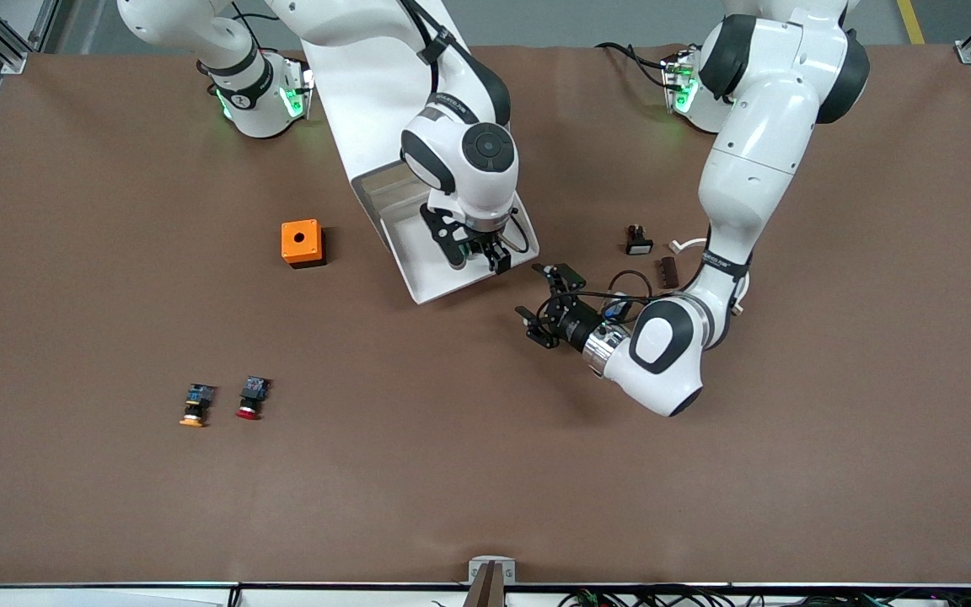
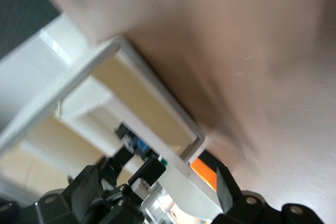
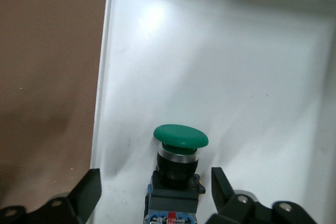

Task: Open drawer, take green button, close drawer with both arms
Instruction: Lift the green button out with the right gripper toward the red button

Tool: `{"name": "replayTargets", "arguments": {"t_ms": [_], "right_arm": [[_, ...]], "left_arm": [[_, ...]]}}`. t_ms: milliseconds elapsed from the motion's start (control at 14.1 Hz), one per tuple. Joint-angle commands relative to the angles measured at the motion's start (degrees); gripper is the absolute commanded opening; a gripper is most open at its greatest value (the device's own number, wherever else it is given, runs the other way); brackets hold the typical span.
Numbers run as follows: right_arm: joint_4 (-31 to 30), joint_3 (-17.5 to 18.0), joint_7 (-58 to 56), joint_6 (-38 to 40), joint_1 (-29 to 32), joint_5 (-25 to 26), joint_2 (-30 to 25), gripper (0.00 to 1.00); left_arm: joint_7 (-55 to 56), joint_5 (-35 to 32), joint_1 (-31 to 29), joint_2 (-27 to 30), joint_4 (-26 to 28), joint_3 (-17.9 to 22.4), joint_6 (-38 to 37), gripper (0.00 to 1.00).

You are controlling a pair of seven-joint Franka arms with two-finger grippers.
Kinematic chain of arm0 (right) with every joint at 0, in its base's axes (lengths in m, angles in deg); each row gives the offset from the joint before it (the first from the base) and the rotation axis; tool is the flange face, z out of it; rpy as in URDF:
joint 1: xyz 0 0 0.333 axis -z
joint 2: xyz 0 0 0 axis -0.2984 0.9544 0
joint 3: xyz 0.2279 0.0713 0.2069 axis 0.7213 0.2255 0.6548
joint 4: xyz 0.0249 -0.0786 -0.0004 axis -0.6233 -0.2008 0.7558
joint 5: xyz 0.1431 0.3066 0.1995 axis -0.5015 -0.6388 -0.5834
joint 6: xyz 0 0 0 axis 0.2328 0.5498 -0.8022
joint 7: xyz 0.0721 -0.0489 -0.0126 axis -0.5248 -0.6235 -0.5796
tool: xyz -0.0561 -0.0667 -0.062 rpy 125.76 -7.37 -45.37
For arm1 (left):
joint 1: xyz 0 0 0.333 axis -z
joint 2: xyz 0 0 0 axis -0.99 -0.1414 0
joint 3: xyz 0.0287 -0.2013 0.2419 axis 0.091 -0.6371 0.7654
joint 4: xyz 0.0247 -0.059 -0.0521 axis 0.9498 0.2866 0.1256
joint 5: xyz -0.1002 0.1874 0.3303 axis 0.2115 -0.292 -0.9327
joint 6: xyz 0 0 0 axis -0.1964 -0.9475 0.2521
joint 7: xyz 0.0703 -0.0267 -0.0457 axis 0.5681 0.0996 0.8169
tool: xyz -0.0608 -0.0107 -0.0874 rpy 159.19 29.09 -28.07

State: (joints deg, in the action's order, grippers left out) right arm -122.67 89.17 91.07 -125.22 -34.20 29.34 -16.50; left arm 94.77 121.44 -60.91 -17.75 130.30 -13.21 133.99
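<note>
My right gripper [image 3: 152, 192] hangs open astride the green-capped button [image 3: 177, 166] lying in the pulled-out drawer [image 1: 439, 282]; light, rigid, slick-capped, so I'd pinch its black body, while my left gripper [image 1: 546, 305] moves open beside the drawer.

High front cam; wrist cams share drawer [image 1: 452, 253].

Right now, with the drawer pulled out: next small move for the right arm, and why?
Probably close the right gripper on the button. The button lies in the open drawer, its black body between the spread fingers, none touching it yet. The left gripper moves open over the table beside the drawer front.
</note>
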Motion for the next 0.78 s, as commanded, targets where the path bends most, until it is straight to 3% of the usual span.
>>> {"name": "replayTargets", "arguments": {"t_ms": [0, 142, 213, 354, 496, 709], "right_arm": [[0.9, -0.5, 0.7, 0.0, -0.6, -0.3, 0.6, 0.63], [1.1, -0.5, 0.4, 0.0, -0.5, -0.4, 0.6, 0.44], [1.2, -0.5, 0.0, 0.0, -0.6, -0.4, 0.6, 0.23], [1.6, -0.5, -1.2, 0.4, -0.5, -0.3, 0.5, 0.02], [3.0, -0.4, -3.5, 2.3, 0.8, -0.5, 0.3, 0.00], [11.5, -0.6, -12.6, 14.0, 5.1, -6.7, -0.1, 0.00]], "left_arm": [[-9.2, -6.0, 1.2, 0.9, -3.3, 1.1, 0.2, 0.99], [-15.6, -9.0, 1.3, 1.5, -4.2, 2.5, 2.6, 0.99], [-18.2, -10.6, 1.3, 2.3, -4.2, 2.8, 4.7, 0.99], [-23.6, -15.2, 1.8, 3.8, -4.2, 2.7, 8.5, 0.99], [-26.5, -19.6, 2.8, 5.2, -4.1, 2.9, 12.7, 0.99], [-28.6, -25.0, 3.9, 6.0, -4.0, 2.8, 19.6, 0.99]]}}
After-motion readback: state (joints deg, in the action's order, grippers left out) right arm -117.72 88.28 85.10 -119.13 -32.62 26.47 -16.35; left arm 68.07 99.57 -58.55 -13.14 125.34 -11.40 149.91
